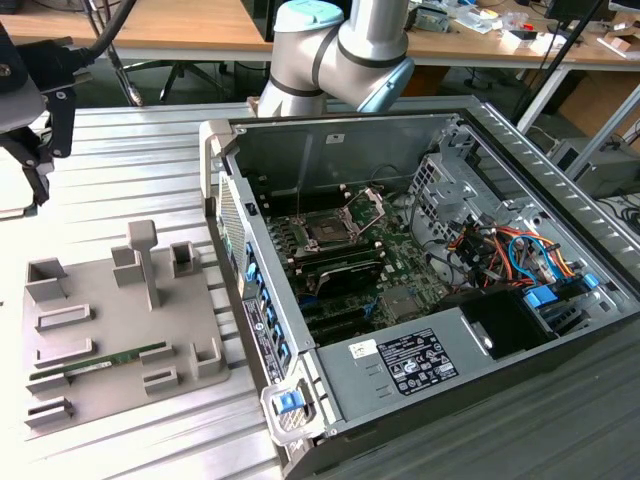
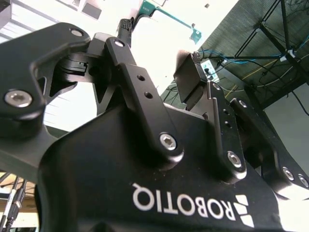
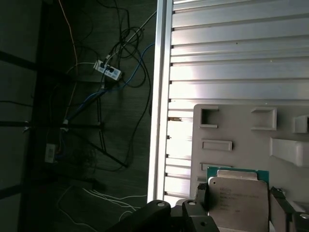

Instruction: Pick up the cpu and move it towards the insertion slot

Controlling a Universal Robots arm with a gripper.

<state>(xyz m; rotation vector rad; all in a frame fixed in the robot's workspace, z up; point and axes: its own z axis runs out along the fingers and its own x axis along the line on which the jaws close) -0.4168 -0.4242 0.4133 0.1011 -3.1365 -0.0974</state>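
Pincer (image 2: 161, 38), black metal with two jointed fingers, sits at the exterior view's far left, raised above the ribbed aluminium counter (image 1: 130, 150). In the first wrist view it is clamped on the cpu (image 3: 239, 205), a flat square chip with a silvery lid and a thin green edge, with one finger on each of two opposite sides. The chip seems lifted off the pale grey plastic holder tray (image 3: 231, 130) beneath it. To the right, on that tray, lies a long thin green memory stick (image 1: 110, 360). Further right stands the open grey metal computer case (image 1: 300, 150). On the green board inside it is the insertion slot (image 1: 328, 232), a square dark socket in a silver frame with its hinged bracket raised. Chip and slot are well apart. By my reading the pick is done and the carry is in hand. That carry calls for a level chip, a firm hold and enough height to clear the case wall between them.
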